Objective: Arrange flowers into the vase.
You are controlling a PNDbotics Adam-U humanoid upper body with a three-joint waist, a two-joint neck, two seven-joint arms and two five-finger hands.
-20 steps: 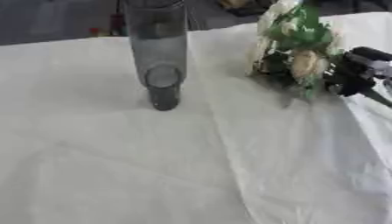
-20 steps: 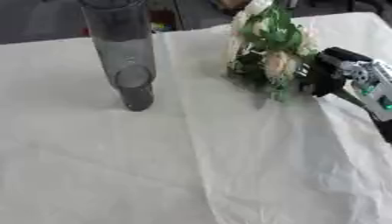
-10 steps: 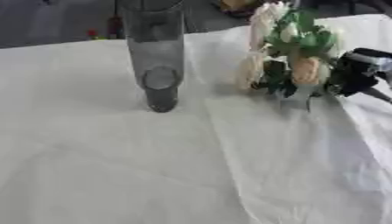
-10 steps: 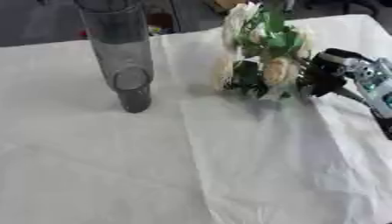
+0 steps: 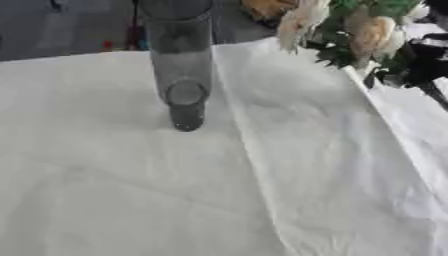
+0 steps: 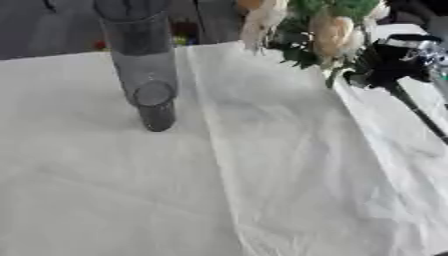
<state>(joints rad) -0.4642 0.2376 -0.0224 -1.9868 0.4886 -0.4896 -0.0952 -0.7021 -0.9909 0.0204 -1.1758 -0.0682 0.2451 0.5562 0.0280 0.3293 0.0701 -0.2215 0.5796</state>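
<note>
- Carrying the flowers (image 6: pixel 324 30) toward the vase (image 6: pixel 140 60) is the step in hand, I judge: the bunch hangs in the air at about 1 o'clock in view, clear of the cloth (image 6: pixel 262 175).
- Right hand (image 6: pixel 398 62), black, sits at 2 o'clock just right of the blooms, with fingers curled round the stems low in the bunch; a thin dark stem or cable trails down to 4 o'clock from it.
- Left hand shows in neither view.
- Vase is a tall, dark, see-through tube standing upright on the cloth at 11 o'clock, well apart from the flowers; its mouth is cut off by the top edge.
- Next move calls for swinging the bunch over toward 11 o'clock, tipping the stems down, and lining them up above the wide mouth before lowering; stems could still catch on the rim or knock the tube over.
- Against the earlier frames, the bunch sits higher in view and no longer looks to lie on the cloth, with the blooms now partly cut off at the top; the vase stands upright as it did.
</note>
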